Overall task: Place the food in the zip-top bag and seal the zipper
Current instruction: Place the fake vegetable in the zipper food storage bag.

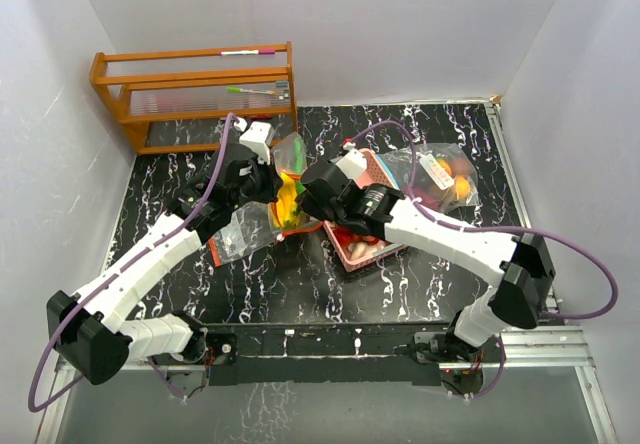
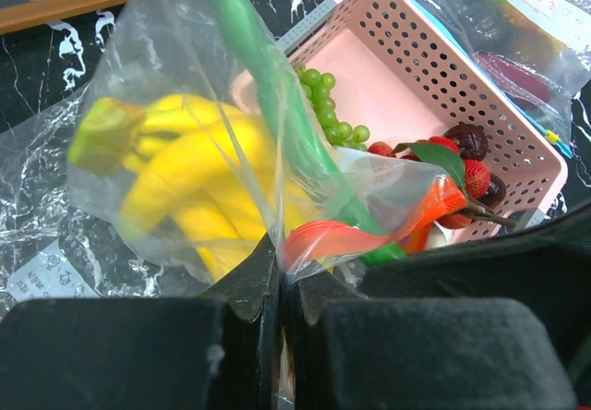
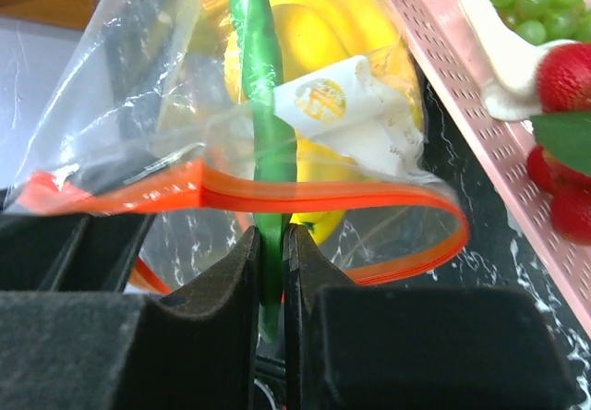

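A clear zip-top bag [image 2: 157,68] with an orange zipper rim [image 3: 323,198] is held up between both grippers, its mouth open. A yellow banana bunch [image 2: 185,179] is inside it. My left gripper [image 2: 280,253] is shut on the bag's rim. My right gripper [image 3: 271,239] is shut on a long green leafy piece [image 3: 263,105] that reaches through the mouth into the bag beside the banana [image 3: 323,22]. The pink tray [image 2: 388,78] to the right holds green grapes [image 2: 328,105], red berries [image 2: 462,161] and a dark plum [image 2: 468,138]. In the top view the grippers [image 1: 268,182] [image 1: 308,202] flank the bag [image 1: 287,199].
A second clear bag [image 1: 445,174] with food lies at the back right. A wooden rack [image 1: 195,89] stands at the back left. A flat plastic bag [image 1: 240,234] lies under the left arm. White walls enclose the black marbled table [image 1: 300,284].
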You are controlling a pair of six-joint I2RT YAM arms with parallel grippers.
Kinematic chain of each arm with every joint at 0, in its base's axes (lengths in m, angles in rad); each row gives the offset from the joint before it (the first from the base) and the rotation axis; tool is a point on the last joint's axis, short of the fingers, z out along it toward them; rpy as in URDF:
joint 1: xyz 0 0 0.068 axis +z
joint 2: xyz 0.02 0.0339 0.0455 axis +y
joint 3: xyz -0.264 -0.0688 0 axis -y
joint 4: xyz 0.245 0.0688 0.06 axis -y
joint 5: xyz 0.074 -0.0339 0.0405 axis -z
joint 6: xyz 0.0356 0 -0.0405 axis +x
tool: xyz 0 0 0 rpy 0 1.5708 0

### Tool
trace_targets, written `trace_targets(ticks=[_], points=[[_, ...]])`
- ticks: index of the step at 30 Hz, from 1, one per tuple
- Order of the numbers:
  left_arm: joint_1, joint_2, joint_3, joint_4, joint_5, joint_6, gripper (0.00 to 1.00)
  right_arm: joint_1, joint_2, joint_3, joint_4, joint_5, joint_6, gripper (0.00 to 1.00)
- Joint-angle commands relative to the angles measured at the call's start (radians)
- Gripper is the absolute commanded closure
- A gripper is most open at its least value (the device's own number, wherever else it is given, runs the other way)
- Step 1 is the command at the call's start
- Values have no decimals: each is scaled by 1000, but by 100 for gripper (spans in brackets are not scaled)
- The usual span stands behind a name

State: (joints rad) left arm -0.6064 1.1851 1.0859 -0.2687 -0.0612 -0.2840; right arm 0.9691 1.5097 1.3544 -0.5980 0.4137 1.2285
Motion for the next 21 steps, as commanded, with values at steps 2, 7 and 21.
trace_targets(ticks=[2, 7, 21], points=[[-13, -45, 2, 11, 39, -18, 100, -4, 96, 69, 133, 102, -52, 92], [-20, -37, -2, 17, 55, -23, 100, 4, 163, 76, 212, 58, -129, 87], [-21, -17, -10, 0, 17, 1, 100, 35, 88, 37, 328, -59, -329, 32]])
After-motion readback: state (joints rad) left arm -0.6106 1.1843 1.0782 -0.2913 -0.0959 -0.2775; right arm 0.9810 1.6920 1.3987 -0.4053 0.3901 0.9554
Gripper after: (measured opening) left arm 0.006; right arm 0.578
